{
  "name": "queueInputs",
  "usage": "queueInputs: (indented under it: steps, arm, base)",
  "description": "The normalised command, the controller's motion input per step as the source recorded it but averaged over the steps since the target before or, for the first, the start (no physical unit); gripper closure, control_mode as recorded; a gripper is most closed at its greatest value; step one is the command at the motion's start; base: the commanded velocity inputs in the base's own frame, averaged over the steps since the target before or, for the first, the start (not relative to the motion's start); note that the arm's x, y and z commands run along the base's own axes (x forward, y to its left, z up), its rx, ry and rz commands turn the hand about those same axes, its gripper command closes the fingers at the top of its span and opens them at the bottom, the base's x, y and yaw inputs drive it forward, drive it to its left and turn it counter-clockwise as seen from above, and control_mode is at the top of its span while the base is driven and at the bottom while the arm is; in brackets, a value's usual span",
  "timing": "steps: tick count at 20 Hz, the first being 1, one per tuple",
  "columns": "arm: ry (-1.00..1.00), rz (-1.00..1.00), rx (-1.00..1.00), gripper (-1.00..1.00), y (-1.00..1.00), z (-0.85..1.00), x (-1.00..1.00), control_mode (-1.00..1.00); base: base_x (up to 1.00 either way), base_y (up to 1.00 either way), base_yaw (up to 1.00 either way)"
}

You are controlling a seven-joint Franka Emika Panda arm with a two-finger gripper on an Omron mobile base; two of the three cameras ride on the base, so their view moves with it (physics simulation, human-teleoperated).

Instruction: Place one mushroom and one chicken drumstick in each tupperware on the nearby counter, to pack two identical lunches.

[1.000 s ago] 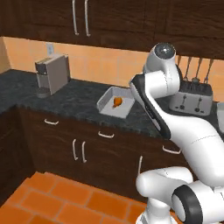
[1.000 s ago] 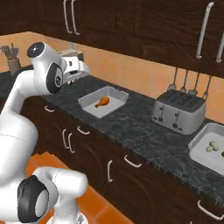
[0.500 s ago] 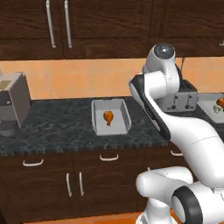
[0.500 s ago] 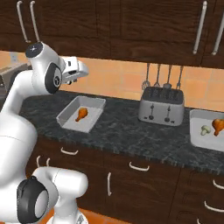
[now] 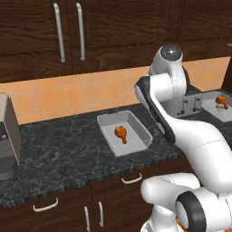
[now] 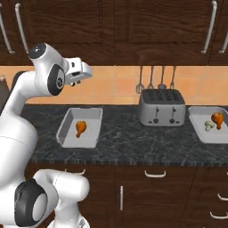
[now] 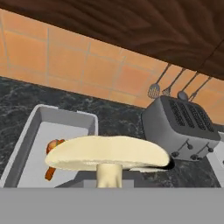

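My gripper (image 6: 85, 71) is raised high above the counter (image 6: 124, 140), shut on a pale mushroom (image 7: 107, 153) whose wide cap and stem sit right in front of the hand view. Below it and a little to the left lies a grey tupperware (image 7: 26, 140) holding one chicken drumstick (image 7: 52, 147). The same tupperware (image 5: 136, 131) with its drumstick (image 5: 121, 133) sits mid-counter in the left base view. A second tupperware (image 6: 198, 122) at the right holds a drumstick (image 6: 217, 119) and a mushroom (image 6: 208, 126).
A silver toaster (image 6: 161, 107) stands between the two containers, with utensils (image 6: 156, 82) hanging on the tiled wall behind it. A coffee machine (image 5: 7, 136) stands at the counter's far left. Dark cupboards hang overhead, close above the hand.
The whole picture has shifted as the base moved: the coffee machine slid off to the left, and the toaster and right container moved left too. The gripper stays shut.
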Motion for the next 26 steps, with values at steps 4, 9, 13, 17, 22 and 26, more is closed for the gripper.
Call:
queueInputs:
  steps: [4,9,13,17,22,26]
  arm:
    - [0.0,0.0,0.0,1.0,0.0,0.0,0.0,1.0]
    - [0.05,-0.1,0.01,1.0,0.0,-0.39,0.03,-1.0]
    - [0.17,0.09,0.14,1.0,0.44,-1.0,0.51,-1.0]
    - [0.33,0.19,0.45,1.0,0.52,-1.0,0.33,-1.0]
    - [0.39,0.19,0.31,1.0,0.3,-1.0,0.12,-1.0]
    - [0.19,-0.01,-0.01,1.0,0.21,-0.57,0.32,-1.0]
  base:
    - [0.15,0.0,-0.37]
    - [0.0,0.0,-0.06]
    - [0.0,0.0,0.0]
    - [0.0,0.0,0.0]
    - [0.0,0.0,0.0]
    - [0.0,0.0,0.0]
